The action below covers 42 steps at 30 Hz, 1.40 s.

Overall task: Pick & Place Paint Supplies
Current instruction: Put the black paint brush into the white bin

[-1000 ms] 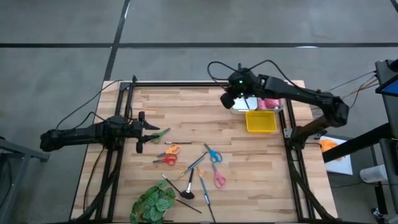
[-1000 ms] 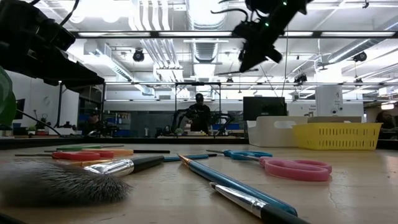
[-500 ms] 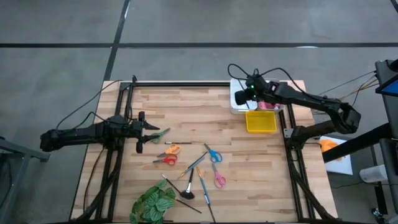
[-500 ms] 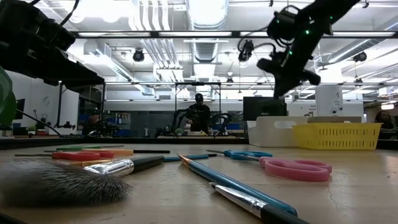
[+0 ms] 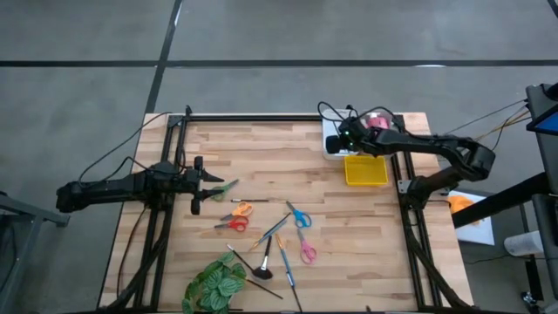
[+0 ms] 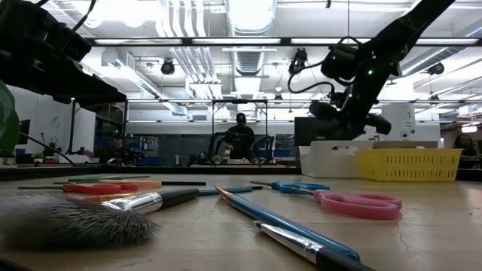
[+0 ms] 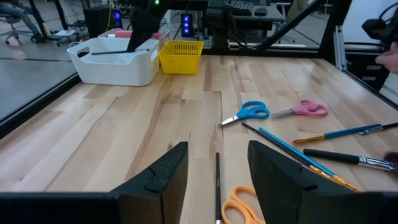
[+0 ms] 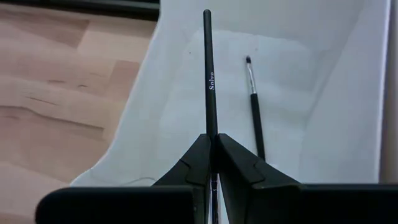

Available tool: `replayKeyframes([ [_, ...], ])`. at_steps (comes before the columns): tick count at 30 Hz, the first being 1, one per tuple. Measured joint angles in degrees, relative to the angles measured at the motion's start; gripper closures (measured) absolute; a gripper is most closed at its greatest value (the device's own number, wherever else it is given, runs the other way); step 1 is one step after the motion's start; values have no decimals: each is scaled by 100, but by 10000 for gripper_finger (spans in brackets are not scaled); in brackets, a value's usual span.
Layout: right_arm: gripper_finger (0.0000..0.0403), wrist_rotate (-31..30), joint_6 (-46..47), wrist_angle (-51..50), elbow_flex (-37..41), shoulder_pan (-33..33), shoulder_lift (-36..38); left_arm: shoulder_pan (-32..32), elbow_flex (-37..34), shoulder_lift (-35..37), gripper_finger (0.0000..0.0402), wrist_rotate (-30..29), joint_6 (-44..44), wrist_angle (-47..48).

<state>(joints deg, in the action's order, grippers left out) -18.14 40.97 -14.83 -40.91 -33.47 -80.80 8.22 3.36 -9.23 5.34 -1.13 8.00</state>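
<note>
My right gripper (image 8: 212, 144) is shut on a thin dark brush (image 8: 209, 68) and hangs over the white bin (image 5: 334, 145) at the table's far right. A second brush (image 8: 254, 112) lies on the bin's floor, and something pink (image 5: 377, 122) shows in a container beside the bin. Green (image 5: 223, 186), orange (image 5: 241, 209), red (image 5: 234, 225), blue (image 5: 299, 216) and pink scissors (image 5: 307, 251) lie mid-table, with several brushes (image 5: 272, 232) among them. My left gripper (image 7: 217, 168) waits open at the left edge, next to the green scissors. My right gripper pinches the dark brush's handle (image 8: 211, 124) between its two fingers. The fingers slant down from the table's right side and lie along the brush. The handle's blunt end (image 8: 206, 14) sticks out ahead of them over the bin's inside, lifted clear of the table.
A yellow basket (image 5: 366, 170) stands just on the near side of the white bin. A green leafy plant (image 5: 214, 286) lies at the table's near edge. Black frame rails (image 5: 253, 117) run along the table's far, left and right sides. Bare wood lies between the scissors and the bins.
My right gripper has come down from high above the table toward the white bin, shifting toward the table's right edge and rolling about its own line. It has stayed shut on the brush, which has travelled with it.
</note>
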Motion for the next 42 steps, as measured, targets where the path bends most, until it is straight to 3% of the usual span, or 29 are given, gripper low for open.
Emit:
replayKeyframes([
  [10, 380, 57, -4, 43, -202, -151, -434, 0, 0, 0, 232, 2, 0, -1],
  [20, 318, 60, -63, 36, -208, -186, -450, -1, -1, -2, 232, 0, 0, 0],
  [31, 314, 80, -135, 37, -211, -184, -413, -2, -1, 0, 232, 2, 0, -1],
  [37, 314, 426, -990, 178, -380, -168, -162, -1, -1, -1, 232, 1, 0, -1],
  [42, 314, 1220, -1978, 776, -444, -164, 123, -2, -1, 0, 232, 2, 0, 0],
])
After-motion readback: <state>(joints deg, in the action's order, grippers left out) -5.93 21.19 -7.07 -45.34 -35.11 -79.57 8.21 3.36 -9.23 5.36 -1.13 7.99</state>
